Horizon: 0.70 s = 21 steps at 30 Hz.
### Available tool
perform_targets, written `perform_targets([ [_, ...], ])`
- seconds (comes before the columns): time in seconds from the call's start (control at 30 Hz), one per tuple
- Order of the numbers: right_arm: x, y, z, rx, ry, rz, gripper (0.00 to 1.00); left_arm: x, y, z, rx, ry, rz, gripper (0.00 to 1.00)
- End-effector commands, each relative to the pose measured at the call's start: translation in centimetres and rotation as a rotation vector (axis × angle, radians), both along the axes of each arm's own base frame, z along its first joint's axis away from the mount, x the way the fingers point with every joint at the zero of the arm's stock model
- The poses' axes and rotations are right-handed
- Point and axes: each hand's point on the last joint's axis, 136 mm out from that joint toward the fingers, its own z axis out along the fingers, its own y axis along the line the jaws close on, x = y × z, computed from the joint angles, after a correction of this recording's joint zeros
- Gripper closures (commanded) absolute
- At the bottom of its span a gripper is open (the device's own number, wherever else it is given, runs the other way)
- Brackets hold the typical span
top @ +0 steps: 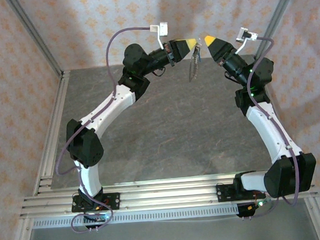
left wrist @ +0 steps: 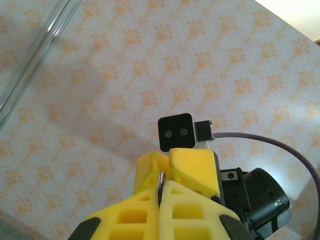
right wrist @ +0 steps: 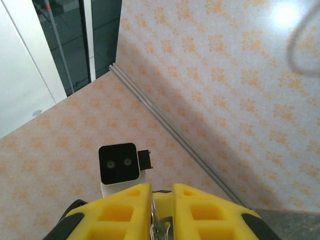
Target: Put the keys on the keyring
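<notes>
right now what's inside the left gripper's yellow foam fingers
A thin silvery metal piece sticks out at the tips of the shut left gripper. Its yellow fingers cover part of it, but it belongs to the keyring hanging from the tips.

Keyring (left wrist: 161,181) prob shiny metal; tabletop (top: 166,136) matt grey, stone-look.

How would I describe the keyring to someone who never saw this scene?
Look above the far part of the grey table, where the left hand and the right hand nearly meet in mid-air. The keyring hangs from the left hand's tip: a thin greyish strip, the one thing dangling between them.
</notes>
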Motion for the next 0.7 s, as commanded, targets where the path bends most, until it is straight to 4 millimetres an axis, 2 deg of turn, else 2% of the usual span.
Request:
perform_targets([
  [0.0,-1.5,0.1,1.7,0.012,-0.081,0.032,0.88,-1.4,1.2,3.9,-0.076,-0.102,-0.015,1.0],
  [0.1,-1.5,0.4,1.4,0.013,-0.075,0.042,0.92,-0.4,0.6,2.6,-0.066,-0.077,-0.014,1.0],
  [0.47,-2.0,2.9,0.8,-0.027,-0.069,0.081,0.95,-0.5,0.6,2.8,-0.071,-0.078,-0.015,1.0],
  [0.67,-1.7,3.1,0.3,-0.037,-0.055,0.062,0.95,-0.6,0.7,2.9,-0.071,-0.083,-0.013,1.0],
])
